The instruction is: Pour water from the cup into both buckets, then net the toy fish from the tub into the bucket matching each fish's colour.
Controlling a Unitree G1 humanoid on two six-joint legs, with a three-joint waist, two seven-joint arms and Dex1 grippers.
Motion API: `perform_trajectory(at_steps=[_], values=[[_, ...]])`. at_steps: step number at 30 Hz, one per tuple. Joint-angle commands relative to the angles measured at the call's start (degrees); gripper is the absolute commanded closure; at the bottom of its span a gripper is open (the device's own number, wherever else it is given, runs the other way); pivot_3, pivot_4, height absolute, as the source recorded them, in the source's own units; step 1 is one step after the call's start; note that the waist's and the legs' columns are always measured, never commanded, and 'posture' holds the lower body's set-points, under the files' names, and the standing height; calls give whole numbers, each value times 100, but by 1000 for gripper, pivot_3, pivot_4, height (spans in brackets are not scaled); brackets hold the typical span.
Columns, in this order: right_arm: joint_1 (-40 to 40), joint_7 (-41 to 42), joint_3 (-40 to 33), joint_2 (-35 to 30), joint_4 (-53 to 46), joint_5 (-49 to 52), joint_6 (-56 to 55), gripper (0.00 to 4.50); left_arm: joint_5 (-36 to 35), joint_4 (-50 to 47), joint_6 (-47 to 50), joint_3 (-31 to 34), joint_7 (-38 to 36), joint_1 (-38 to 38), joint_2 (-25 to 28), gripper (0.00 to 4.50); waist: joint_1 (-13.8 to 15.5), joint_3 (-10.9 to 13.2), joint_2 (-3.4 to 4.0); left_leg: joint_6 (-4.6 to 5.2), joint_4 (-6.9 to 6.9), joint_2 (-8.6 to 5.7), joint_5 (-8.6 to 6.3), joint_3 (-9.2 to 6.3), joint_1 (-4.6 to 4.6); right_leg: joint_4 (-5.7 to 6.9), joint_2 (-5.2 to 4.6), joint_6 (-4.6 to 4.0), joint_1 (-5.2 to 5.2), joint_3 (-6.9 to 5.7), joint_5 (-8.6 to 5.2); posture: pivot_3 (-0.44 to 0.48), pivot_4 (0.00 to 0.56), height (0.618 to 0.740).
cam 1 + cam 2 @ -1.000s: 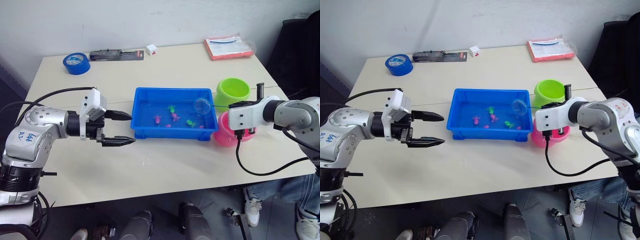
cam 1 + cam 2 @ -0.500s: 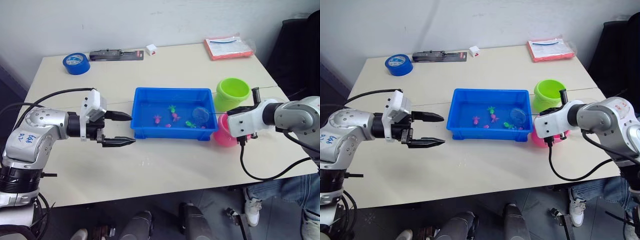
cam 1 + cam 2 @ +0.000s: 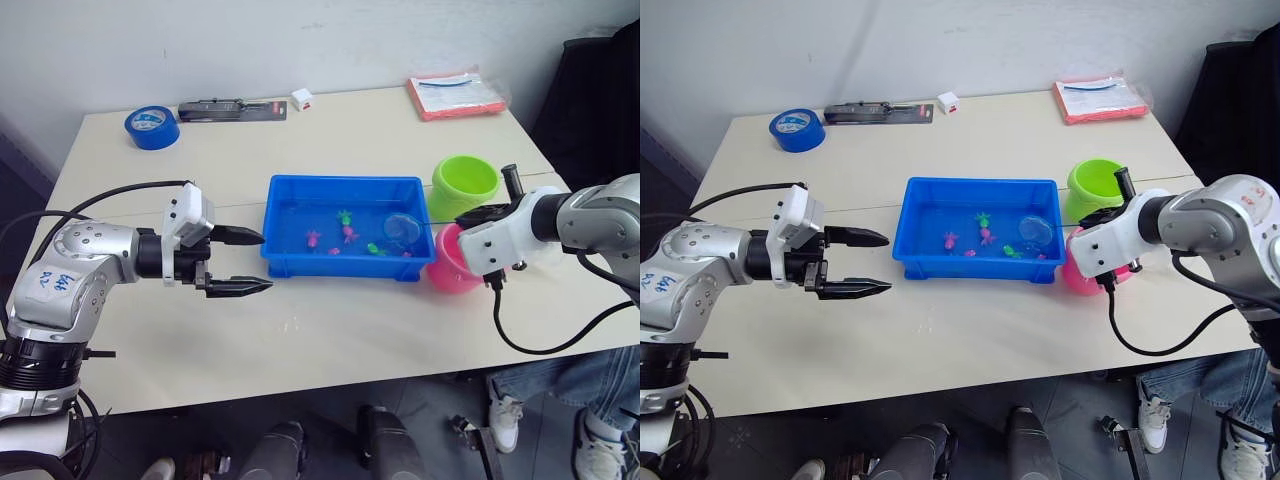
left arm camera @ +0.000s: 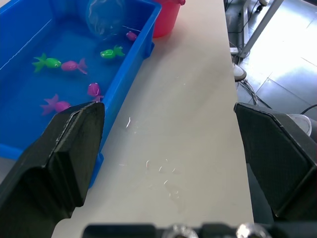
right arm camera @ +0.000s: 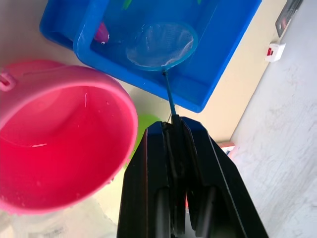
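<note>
Over tub (image 3: 300, 190), at 3 o'clock end, our right gripper (image 5: 173, 130) pinches net (image 5: 159, 45); left gripper (image 3: 247, 261) wide apart.

A lab or workshop is suggested: a plain table (image 3: 330, 330) set against a bare white wall (image 3: 300, 40), tape roll (image 3: 153, 126) and tool (image 3: 232, 109) left at the far edge.

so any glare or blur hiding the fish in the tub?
Left wrist view: fish are crisp through the water in the tub; the left gripper fingers are soft. Right wrist view: net sharp, the pink bucket shows small highlights. Left eye view: fish tiny, no glare.
</note>
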Motion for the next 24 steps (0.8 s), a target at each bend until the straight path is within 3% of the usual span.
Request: perform_trajectory(at_steps=[1, 16, 21, 24], values=[[-236, 185, 60, -116, 22, -3, -354, 3725, -131, -230, -39, 206, 45, -4, 9, 0, -7, 0, 0, 0, 0, 0, 0, 0, 0, 0, 0, 0, 0, 0, 0, 0, 150, 740], [-699, 1018, 480, -83, 405, 123, -927, 3725, -249, -465, 5, 284, 272, 167, -64, 0, -35, 0, 0, 1, 1, 1, -1, 1, 0, 1, 1, 0, 0, 1, 0, 0, 150, 740], [-614, 1613, 463, 208, 241, 729, 98, 3725, -284, -589, 6, 333, 400, 283, -106, 0, -20, -1, -1, 4, 6, 1, -3, 1, -1, 2, -1, 0, 4, 0, 0, 0, 150, 740], [-705, 1868, 380, 585, 270, 1134, 1375, 3725, -334, -720, 39, 408, 500, 432, -83, 0, -34, -1, -2, 3, 8, 4, -3, 0, 0, 2, 0, -2, 4, 1, 1, 0, 150, 740]])
